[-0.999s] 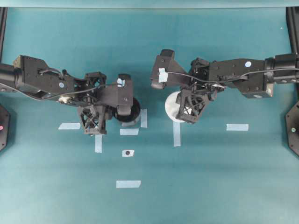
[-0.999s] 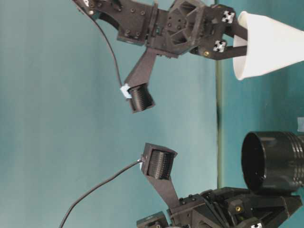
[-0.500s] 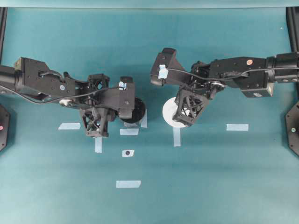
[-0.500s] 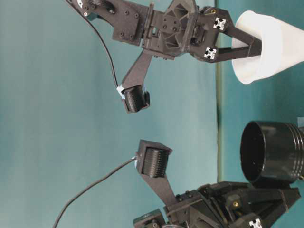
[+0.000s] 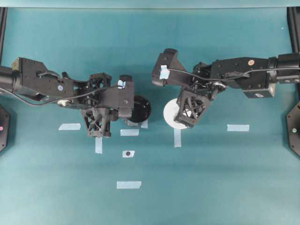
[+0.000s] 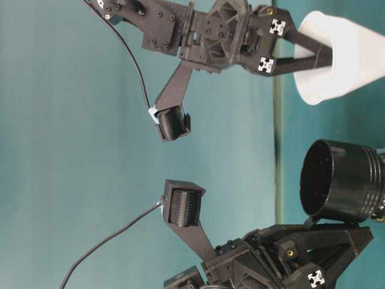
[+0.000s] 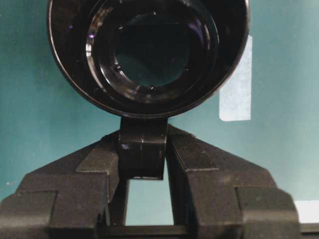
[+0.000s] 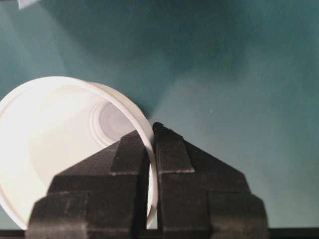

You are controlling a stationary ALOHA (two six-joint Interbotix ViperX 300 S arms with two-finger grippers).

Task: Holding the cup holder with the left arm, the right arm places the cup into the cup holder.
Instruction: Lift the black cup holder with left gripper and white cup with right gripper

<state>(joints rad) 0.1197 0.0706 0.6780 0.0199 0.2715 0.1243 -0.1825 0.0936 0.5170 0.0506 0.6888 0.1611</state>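
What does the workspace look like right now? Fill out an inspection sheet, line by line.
Surface: teal table, marked with pale tape strips.
Job's things: black cup holder gripped by its handle tab, opening facing up; white cup pinched at its rim wall. The two are apart; the cup is not in the holder.
Clutter: one small dark dot on a tape patch; nothing else seen.
End effectors: left end effector shut on the cup holder's tab; right end effector shut on the cup's rim, one finger inside, one outside.
Cables: a black cable runs along each arm.
Surroundings: dark frame posts at the table's edges.
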